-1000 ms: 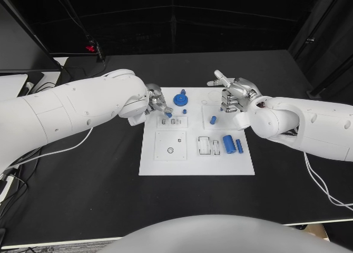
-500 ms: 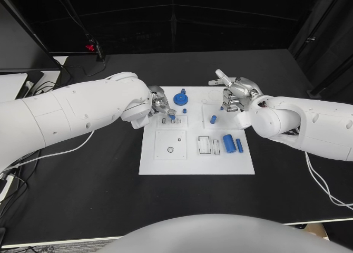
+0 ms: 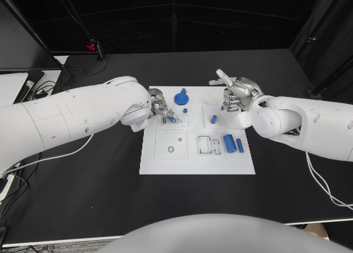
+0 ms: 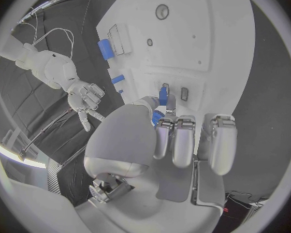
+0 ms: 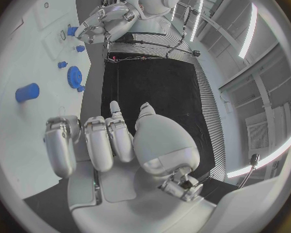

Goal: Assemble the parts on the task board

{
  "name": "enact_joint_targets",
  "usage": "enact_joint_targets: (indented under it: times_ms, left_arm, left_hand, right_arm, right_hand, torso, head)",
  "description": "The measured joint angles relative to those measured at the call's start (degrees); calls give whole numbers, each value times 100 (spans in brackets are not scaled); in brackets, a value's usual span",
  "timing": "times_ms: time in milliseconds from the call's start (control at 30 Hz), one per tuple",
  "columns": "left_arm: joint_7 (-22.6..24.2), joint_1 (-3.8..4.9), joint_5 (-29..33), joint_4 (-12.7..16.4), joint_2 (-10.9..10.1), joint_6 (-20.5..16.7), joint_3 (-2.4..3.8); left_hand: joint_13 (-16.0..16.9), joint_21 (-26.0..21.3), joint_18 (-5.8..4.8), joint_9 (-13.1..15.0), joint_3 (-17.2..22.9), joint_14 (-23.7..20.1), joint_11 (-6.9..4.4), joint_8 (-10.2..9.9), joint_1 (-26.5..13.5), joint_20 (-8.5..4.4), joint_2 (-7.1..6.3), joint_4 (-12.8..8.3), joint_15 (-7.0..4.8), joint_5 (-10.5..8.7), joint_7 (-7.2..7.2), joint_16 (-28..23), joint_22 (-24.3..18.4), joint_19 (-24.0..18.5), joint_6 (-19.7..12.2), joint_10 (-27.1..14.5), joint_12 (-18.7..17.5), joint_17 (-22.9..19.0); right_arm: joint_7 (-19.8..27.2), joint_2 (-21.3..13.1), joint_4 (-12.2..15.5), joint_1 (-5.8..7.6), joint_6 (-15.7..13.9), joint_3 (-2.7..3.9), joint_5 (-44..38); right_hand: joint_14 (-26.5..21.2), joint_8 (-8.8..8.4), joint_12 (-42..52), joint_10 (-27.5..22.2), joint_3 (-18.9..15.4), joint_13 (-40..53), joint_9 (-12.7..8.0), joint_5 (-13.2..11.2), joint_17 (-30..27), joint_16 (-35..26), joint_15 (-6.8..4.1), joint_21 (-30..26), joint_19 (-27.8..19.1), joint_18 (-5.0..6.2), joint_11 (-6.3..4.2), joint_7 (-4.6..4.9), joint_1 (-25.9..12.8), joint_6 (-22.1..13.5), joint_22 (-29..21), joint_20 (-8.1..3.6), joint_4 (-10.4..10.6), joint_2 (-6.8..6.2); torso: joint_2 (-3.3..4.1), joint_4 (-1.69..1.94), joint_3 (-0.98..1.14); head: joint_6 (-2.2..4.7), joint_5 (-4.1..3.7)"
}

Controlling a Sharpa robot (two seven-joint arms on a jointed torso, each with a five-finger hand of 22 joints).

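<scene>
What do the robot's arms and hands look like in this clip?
Both arms are bulky, glossy white shells with rounded segments and faint seam lines. The left hand and right hand are silver metal with pale, blocky finger segments. Thin white cables trail from each arm across the black table.

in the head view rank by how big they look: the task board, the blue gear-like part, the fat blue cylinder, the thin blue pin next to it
1. task board
2. blue gear-like part
3. fat blue cylinder, slightly smaller than the gear-like part; the gap is small
4. thin blue pin, clearly the smallest
</scene>
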Motion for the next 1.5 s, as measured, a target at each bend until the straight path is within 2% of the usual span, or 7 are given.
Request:
enact_joint_targets:
  times_ms: [533, 1000, 1167, 1267, 1500]
  left_arm:
    - [63, -54, -170, -11, -9, -371, 0]
    - [41, -77, -212, -27, 31, -355, 0]
    - [12, -87, -217, -30, 45, -314, 1]
    - [-5, -92, -219, -34, 53, -288, 1]
    - [-33, -100, -224, -52, 65, -250, 1]
  left_hand:
    - [0, 0, 1, 0, 37, 0, 0, 5, -5, 0, 40, 37, 0, 10, -12, 0, 0, 0, -12, 0, 0, 0]
    - [0, 0, 1, 0, 120, 1, 0, 1, -28, 0, 63, 119, 1, 7, -12, 0, 0, 0, -13, 0, 0, 0]
    - [0, 0, 1, 4, 187, 1, 0, 0, -76, 0, 15, 146, 1, -18, -33, 0, 0, 0, -36, 0, 0, 0]
    - [0, 0, 1, 122, 212, 1, 0, -8, -119, 0, 17, 142, 1, -53, -32, 0, 0, 0, -36, 0, 0, 0]
    - [0, 0, 0, 124, 223, 1, 0, 17, -119, 0, 17, 141, 1, -59, -23, 0, 0, 0, -46, 0, 0, 0]
  right_arm:
    - [5, -14, 0, 0, 2, 0, 0]
    - [9, -17, 8, 0, 3, 0, 0]
    - [11, -17, 9, 0, 4, 0, 0]
    - [12, -16, 9, 0, 4, 0, 0]
    - [14, -16, 9, 0, 5, 0, 0]
  right_hand:
    - [0, 0, 0, 0, 0, 0, 0, 0, 0, 0, 0, 0, 0, 0, 0, 0, 0, 0, 0, 0, 0, 0]
    - [0, 0, 0, 0, 0, 0, 0, 0, 0, 0, 0, 0, 0, 0, 0, 0, 0, 0, 0, 0, 0, 0]
    - [0, 0, 0, 0, 0, 0, 0, 0, 0, 0, 0, 0, 0, 0, 0, 0, 0, 0, 0, 0, 0, 0]
    - [0, 0, 0, 0, 0, 0, 0, 0, 0, 0, 0, 0, 0, 0, 0, 0, 0, 0, 0, 0, 0, 0]
    - [0, 0, 0, 0, 17, 0, -6, 0, 0, 0, 0, 0, 0, 0, 0, -20, 0, -20, 0, 0, 17, 0]
  torso:
    - [1, 3, 2]
    - [1, -2, 2]
    - [1, -2, 1]
    - [1, -2, 0]
    - [0, -2, 0]
  head:
    - [5, 14]
    - [-8, 10]
    - [-12, 4]
    - [-12, 1]
    - [-13, -6]
